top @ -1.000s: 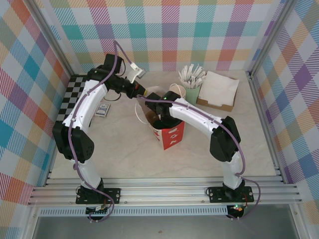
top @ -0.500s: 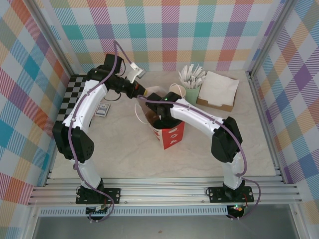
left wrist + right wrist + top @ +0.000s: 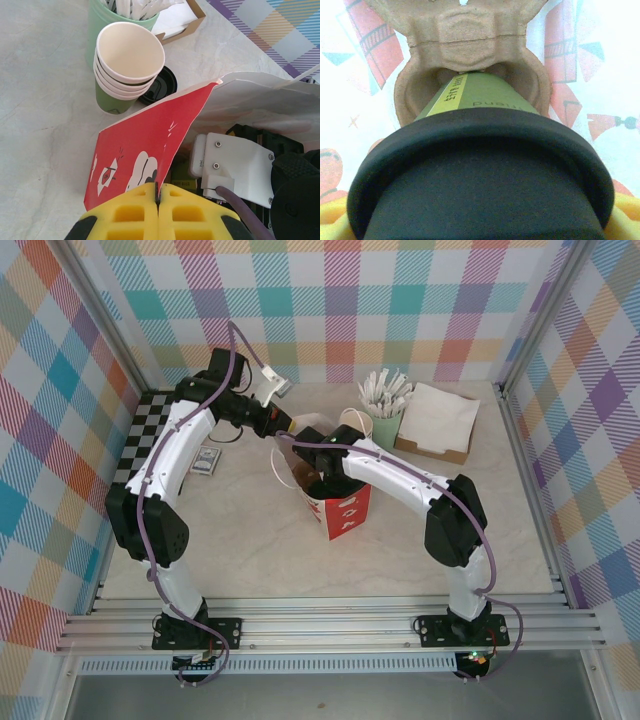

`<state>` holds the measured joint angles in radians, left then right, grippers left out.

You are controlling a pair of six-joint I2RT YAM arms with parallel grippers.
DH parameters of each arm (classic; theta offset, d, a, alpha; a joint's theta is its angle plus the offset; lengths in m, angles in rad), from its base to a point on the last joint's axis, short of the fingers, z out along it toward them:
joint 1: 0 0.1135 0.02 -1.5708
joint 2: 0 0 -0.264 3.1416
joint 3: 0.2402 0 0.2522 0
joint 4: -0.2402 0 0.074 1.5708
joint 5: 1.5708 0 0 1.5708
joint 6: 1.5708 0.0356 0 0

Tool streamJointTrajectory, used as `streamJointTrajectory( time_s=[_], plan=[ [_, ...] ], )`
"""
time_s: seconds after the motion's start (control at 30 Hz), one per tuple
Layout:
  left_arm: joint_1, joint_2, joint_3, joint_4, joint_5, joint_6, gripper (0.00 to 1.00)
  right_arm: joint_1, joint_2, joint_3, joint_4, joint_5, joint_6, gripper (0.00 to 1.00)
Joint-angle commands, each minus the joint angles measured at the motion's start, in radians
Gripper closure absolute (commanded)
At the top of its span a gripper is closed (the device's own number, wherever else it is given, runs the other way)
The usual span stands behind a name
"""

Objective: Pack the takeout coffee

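The right hand [image 3: 480,220], spread wide, is gripping the dark-green paper cup [image 3: 485,97] with round black plastic lid [image 3: 480,175] inside the red-and-white paper bag [image 3: 150,135]. The closed left hand [image 3: 157,200] is pinching the bag's rim.

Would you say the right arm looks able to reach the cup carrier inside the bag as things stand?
Probably yes: the left gripper pinches the rim of the bag, holding its mouth open, and the base of the takeout coffee meets a well of the carrier, nothing between.
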<state>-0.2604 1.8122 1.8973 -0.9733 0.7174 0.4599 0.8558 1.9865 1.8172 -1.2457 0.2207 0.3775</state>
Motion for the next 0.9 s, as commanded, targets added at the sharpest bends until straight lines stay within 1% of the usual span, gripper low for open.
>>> streamJointTrajectory(
  time_s=[0.0, 0.87],
  plan=[
    [-0.003, 0.007, 0.034, -0.001, 0.022, -0.01, 1.0, -0.007, -0.048, -0.012, -0.003, 0.02, 0.001, 0.44],
    [-0.003, 0.012, 0.036, -0.001, 0.025, -0.009, 1.0, -0.008, -0.055, -0.038, 0.021, 0.034, 0.003, 0.44]
  ],
)
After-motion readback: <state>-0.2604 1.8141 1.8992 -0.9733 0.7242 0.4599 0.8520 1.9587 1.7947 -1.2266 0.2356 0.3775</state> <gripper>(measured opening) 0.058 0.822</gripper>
